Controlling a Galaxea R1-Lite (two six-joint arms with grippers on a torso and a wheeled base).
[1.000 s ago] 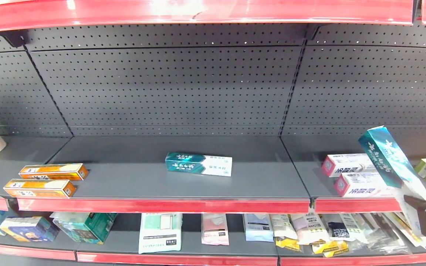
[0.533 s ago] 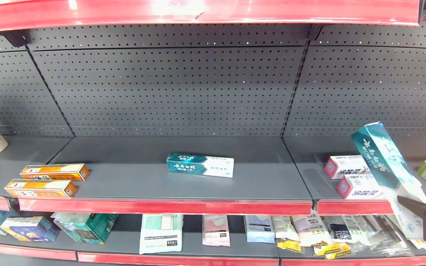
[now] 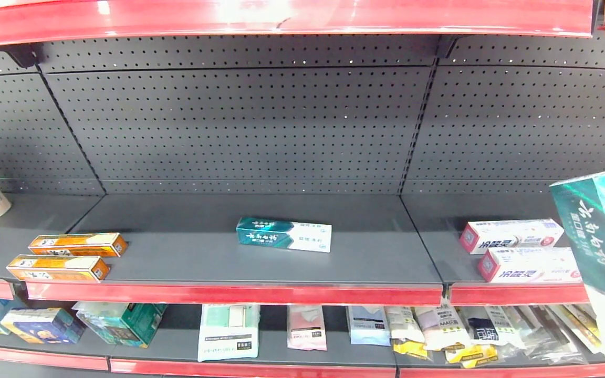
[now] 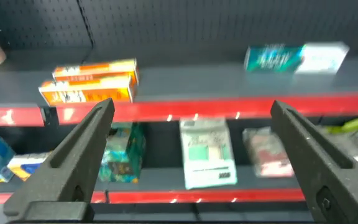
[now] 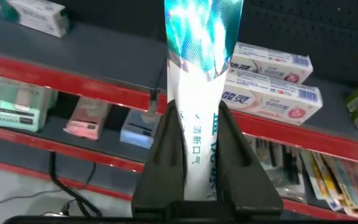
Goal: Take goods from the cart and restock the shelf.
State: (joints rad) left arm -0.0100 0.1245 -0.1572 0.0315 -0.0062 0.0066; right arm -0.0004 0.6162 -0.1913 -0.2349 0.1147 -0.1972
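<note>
Right hand (image 5: 201, 124): I'm clamping a teal-and-white toothpaste carton (image 3: 599, 236) near-upright, right of its shelved twin (image 3: 283, 234), for shelving.
Left hand (image 4: 191, 107): hanging open, empty.

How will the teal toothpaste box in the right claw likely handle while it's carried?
The teal toothpaste box looks stiff: its edges run straight above the right claw. Gripped at one end and held upright, it is probably light. Long and narrow, it would likely tip if stood on end; flat-sided, it shouldn't roll.
</note>
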